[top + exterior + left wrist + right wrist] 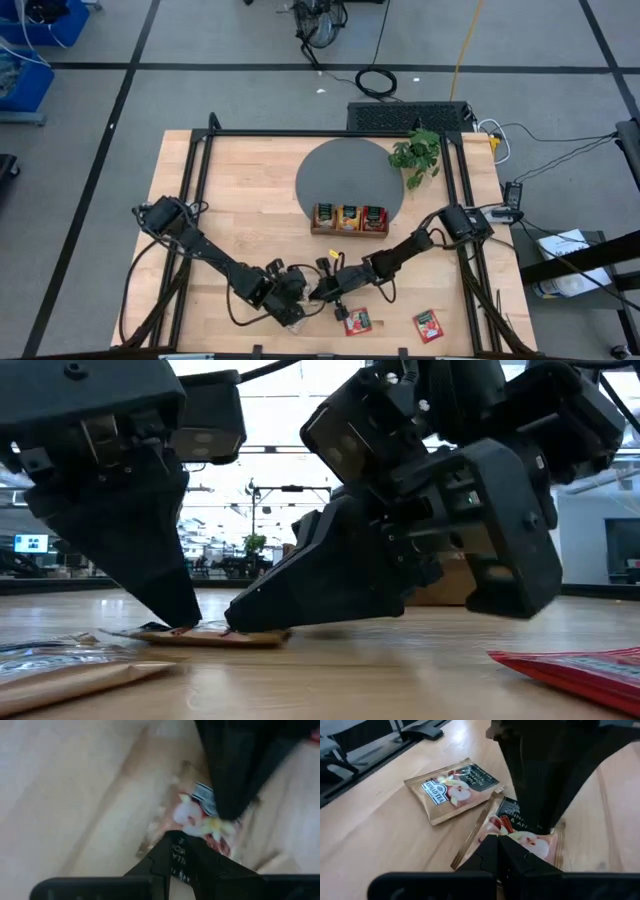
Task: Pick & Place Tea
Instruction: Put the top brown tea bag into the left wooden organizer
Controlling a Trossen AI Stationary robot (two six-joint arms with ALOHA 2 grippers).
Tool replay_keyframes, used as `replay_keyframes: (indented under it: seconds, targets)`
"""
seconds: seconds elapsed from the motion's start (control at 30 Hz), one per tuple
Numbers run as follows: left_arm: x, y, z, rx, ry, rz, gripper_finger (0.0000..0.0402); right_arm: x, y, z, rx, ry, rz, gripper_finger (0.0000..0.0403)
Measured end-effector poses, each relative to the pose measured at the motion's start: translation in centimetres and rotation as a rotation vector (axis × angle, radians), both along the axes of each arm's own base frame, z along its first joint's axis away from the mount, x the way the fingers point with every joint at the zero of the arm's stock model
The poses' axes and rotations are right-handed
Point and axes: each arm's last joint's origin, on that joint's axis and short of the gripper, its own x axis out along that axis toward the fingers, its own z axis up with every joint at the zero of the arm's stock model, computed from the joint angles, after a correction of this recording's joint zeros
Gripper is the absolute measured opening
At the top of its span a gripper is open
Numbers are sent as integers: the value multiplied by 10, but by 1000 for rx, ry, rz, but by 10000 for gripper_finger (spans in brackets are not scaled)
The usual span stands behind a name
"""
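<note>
A pale apple-cinnamon tea sachet (530,840) lies flat on the wooden table, and both grippers meet over it near the near edge. My left gripper (172,845) is slightly open and points steeply down at it (185,622). My right gripper (497,847) is shut and slants down from the right (235,625). In the high view the two gripper heads (305,292) hide this sachet. A second pale sachet (455,787) lies flat beside it. Two red sachets (357,320) (429,325) lie by the near edge. The wooden tray (349,230) holds sachets in its three slots. My left gripper presses its fingertips (183,618) down on the sachet's left end (165,632), coming steeply from above. The sachet lies flat on the table. My right gripper rests its shut fingertips (240,622) on the sachet's right part (262,636), slanting down from the table's right. The sachet stays flat on the wood.
A round grey mat (340,170) lies under the tray at the far side, with a small green plant (415,155) at its right. In the low view, pale sachets (60,670) lie close at the left and a red one (580,665) at the right. Black frame rails (195,180) border the table.
</note>
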Motion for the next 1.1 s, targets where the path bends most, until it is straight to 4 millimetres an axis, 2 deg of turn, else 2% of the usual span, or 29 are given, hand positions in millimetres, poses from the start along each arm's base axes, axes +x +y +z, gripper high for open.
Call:
replay_keyframes:
  seconds: [0.33,0.43,0.63,0.9,1.0,1.1]
  targets:
    - [10,25,-2,91,34,2,62,-7,6,-7,38,111,-106,0]
    - [7,27,5,103,38,-25,63,-11,3,-13,24,160,-146,0]
    - [-8,9,36,37,-29,-53,63,-29,-7,-28,54,182,-198,0]
    - [-17,-8,31,15,-34,-52,67,-33,-10,-26,72,95,-187,0]
    - [-17,-9,31,23,-57,-43,91,-33,-9,-25,54,79,-173,0]
    - [-13,-11,33,34,-102,-58,141,-33,-5,-19,37,41,-145,0]
